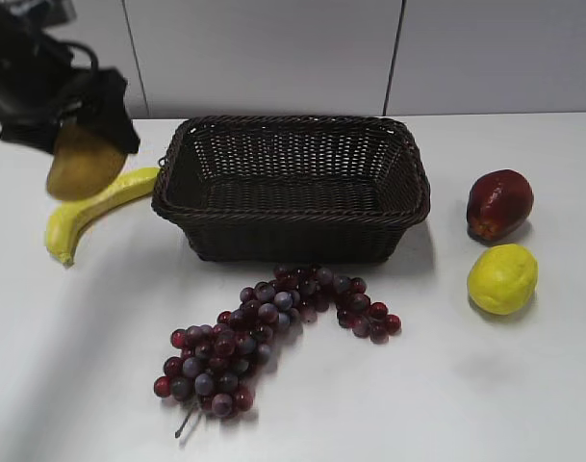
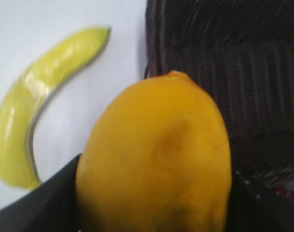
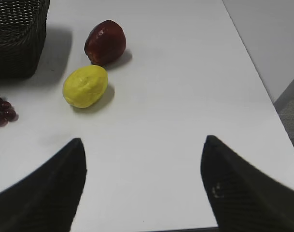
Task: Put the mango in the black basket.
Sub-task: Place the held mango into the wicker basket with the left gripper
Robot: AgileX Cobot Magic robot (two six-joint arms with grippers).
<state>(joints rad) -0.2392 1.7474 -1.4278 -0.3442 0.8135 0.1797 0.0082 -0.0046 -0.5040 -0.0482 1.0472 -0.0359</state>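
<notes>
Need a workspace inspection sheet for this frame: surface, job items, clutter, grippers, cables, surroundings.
Surface: white table, no spills seen.
Job's things: plump yellow-orange mango held above the table, left of the dark woven wicker basket; nothing seen in the basket.
Clutter: long yellow banana, bunch of purple-red grapes, dark red fruit, round yellow lemon.
Grippers: left gripper shut on the mango; right gripper open, empty.
Cables: dark cable looping from the left arm near its gripper.
Surroundings: pale panelled wall.

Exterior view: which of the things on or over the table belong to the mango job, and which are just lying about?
Belong to the job:
mango, held by the left gripper
black basket, nothing in it

Just lying about:
banana
grapes
red fruit
lemon
right gripper, open over bare table
</notes>
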